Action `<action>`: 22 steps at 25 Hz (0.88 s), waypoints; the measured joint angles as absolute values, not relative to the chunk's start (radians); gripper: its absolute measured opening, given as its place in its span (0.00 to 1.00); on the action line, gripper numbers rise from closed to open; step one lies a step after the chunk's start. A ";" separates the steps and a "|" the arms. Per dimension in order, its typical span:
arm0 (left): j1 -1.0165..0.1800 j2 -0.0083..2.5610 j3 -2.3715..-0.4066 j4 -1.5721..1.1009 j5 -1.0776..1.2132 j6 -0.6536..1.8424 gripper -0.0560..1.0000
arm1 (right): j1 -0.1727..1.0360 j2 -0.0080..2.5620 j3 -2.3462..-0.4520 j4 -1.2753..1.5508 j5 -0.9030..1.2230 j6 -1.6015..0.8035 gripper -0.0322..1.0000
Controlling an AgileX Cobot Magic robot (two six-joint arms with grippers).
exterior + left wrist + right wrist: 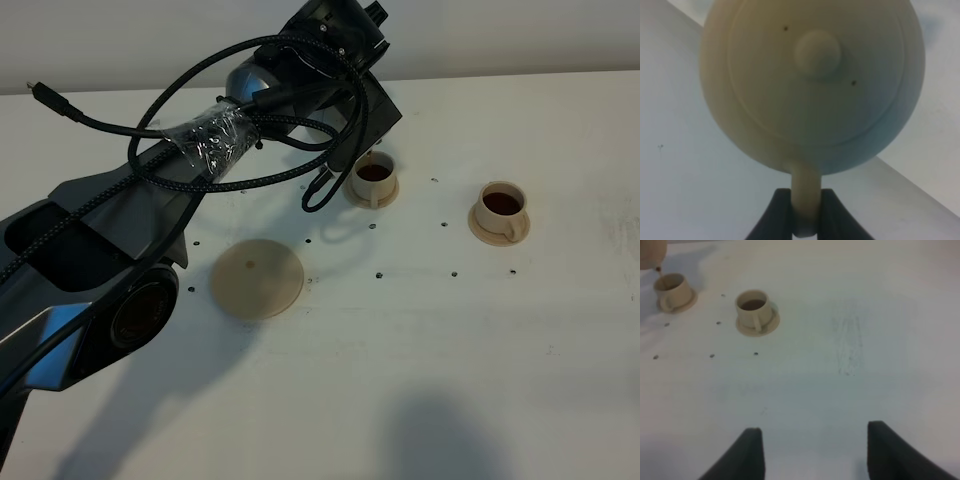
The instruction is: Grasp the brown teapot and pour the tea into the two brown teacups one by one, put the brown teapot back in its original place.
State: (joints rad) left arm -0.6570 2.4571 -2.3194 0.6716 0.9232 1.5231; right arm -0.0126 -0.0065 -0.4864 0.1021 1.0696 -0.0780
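White dark-specked tabletop (420, 380), left gripper (806, 215) clamping brown teapot (810, 75) handle, right gripper (812, 452) spread apart

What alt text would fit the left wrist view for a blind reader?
The left hand is shut on the handle of the brown teapot, seen from above and filling the view. Its lid has a round knob; white table lies below.
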 joint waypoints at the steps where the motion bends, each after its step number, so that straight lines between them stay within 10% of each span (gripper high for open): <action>1: -0.657 2.457 -2.319 0.672 0.924 1.523 0.20 | -0.013 -0.006 -0.486 0.102 1.070 -0.078 0.47; 22: -0.657 2.457 -2.319 0.672 0.934 1.519 0.20 | -0.013 -0.006 -0.486 0.102 1.070 -0.078 0.47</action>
